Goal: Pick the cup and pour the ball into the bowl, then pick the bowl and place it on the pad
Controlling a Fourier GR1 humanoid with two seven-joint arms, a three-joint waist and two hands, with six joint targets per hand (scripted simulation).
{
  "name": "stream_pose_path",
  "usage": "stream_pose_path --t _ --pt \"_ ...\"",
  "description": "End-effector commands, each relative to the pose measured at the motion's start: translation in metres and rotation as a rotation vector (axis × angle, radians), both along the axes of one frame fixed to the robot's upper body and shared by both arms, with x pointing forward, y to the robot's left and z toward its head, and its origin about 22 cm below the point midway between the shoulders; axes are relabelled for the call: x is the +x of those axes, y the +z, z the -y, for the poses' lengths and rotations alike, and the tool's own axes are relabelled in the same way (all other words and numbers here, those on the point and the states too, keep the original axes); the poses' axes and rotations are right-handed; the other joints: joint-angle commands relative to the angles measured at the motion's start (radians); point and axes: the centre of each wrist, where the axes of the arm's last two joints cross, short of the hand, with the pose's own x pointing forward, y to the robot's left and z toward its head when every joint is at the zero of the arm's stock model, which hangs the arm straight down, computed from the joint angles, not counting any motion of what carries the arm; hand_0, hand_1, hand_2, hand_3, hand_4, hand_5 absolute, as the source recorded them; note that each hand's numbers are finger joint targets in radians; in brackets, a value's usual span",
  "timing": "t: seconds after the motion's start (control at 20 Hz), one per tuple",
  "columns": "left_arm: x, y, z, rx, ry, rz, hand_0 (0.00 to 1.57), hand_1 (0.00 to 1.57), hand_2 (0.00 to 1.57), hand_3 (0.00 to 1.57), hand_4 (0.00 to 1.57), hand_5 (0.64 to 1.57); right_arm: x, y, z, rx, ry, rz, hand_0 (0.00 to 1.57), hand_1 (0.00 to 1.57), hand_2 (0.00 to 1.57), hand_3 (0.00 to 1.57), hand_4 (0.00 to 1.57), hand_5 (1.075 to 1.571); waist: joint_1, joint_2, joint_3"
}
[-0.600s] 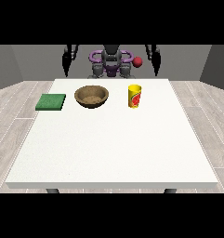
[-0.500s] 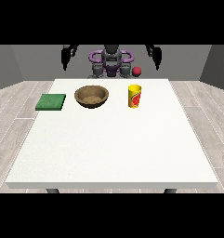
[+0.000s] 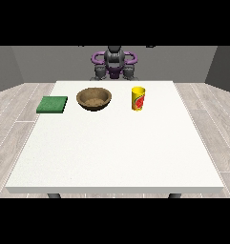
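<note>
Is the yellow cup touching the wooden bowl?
Apart. The front view shows a plain strip of white table between the yellow cup and the wooden bowl.
</note>
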Motion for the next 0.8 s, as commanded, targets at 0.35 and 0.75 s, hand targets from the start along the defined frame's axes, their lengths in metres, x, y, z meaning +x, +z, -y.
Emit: stream_pose_path --t 0.35,0.75 --pt "0.022 0.048 0.040 0.003 -0.014 0.255 0.00 0.00 0.00 0.00 0.60 1.556 0.007 0.077 0.000 0.017 -0.015 0.237 0.00 0.00 0.00 0.00 0.76 1.551 -0.007 0.262 0.0013" --pt "0.055 0.047 0.029 0.090 0.039 0.479 0.00 0.00 0.00 0.00 0.57 1.520 0.023 0.052 -0.001 0.055 0.023 0.446 0.00 0.00 0.00 0.00 0.70 1.545 -0.038 0.537 0.0018"
